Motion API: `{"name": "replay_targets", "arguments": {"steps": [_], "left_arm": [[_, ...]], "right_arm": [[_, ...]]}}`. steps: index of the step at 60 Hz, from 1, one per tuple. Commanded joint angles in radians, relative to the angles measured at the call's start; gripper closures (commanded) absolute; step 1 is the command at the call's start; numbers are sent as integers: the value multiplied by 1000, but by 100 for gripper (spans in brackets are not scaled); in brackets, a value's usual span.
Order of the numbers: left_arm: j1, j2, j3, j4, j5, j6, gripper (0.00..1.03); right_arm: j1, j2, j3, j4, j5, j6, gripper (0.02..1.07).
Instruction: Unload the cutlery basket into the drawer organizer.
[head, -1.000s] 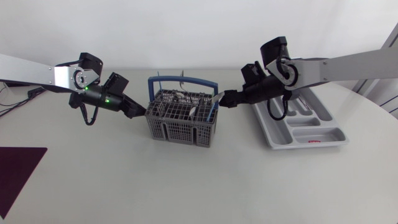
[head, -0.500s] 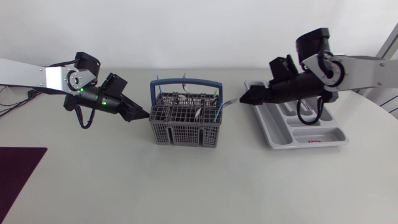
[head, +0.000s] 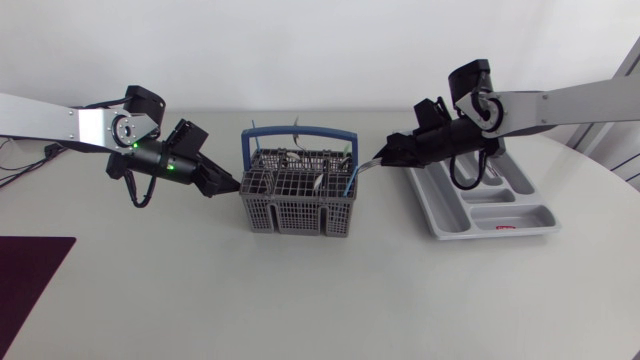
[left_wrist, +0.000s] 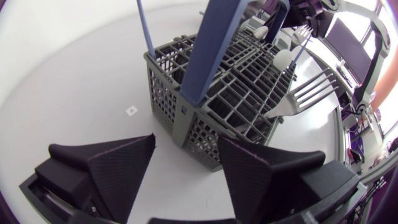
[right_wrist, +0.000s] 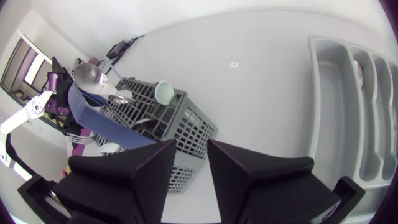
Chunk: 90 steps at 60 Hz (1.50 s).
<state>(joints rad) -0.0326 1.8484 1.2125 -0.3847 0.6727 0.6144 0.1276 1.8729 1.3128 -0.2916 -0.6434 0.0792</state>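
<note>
Apparently empty, left pincer (left_wrist: 185, 142) and right pincer (right_wrist: 191, 146) both parted beside basket (head: 295, 208), cutlery (right_wrist: 87, 76) half hidden.

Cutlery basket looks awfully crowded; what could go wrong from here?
The left gripper, fingers open, only flanks a corner of the cutlery basket, which might slide or tip when something is pulled. The right gripper could bump the blue handle arching over the cutlery. The protruding fork might snag.

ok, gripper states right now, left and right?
Left gripper: open, holding nothing, by the basket corner.
Right gripper: open, holding nothing.
</note>
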Motion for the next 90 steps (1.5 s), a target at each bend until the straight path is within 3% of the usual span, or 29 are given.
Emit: {"name": "replay_targets", "arguments": {"steps": [1,7,11,35,58,73,76,84,90], "left_arm": [[-16,26,22,0,13,24,31],[-12,25,13,0,27,27,58],[-15,26,9,0,31,28,62],[-47,-74,-91,-14,47,62,65],[-81,-225,-240,-29,47,88,65],[-86,-265,-265,-28,47,94,65],[-72,-265,-258,-28,47,93,65],[-44,-301,-263,-29,45,99,65],[-27,-347,-272,-39,42,105,65]], "right_arm": [[6,80,60,-1,-33,64,84],[7,155,124,-3,-55,103,91],[4,190,158,-4,-55,119,92],[75,157,111,-27,-116,126,92],[73,31,-99,-17,-116,79,93],[70,17,-118,3,-82,82,92],[66,5,-122,9,-50,83,85],[24,-87,-159,9,5,77,46],[6,-222,-224,11,68,30,38]]}}
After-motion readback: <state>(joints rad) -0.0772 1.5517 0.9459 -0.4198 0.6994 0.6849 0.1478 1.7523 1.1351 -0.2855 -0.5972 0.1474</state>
